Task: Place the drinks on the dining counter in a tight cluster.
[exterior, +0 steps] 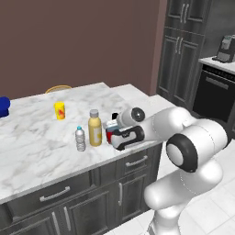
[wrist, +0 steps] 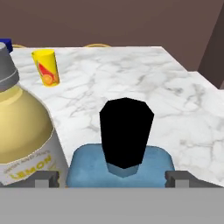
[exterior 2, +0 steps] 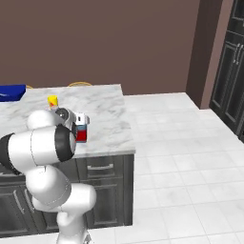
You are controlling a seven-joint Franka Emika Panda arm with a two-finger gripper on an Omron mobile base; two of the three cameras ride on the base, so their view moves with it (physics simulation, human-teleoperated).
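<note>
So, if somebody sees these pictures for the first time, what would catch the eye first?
Probably the white arm reaching over the dining counter, its gripper around the squat red-and-blue bottle near the front edge. Just left stand the yellow bottle and small water bottle; a yellow cup sits farther back.

Yellow cup (exterior: 59, 110) with red mark upright; blue object (exterior: 3, 107) at far left; dark cabinets (exterior: 181, 50) behind.

White arm bent low, gripper (exterior: 111, 133) level, jaws open around something.
</note>
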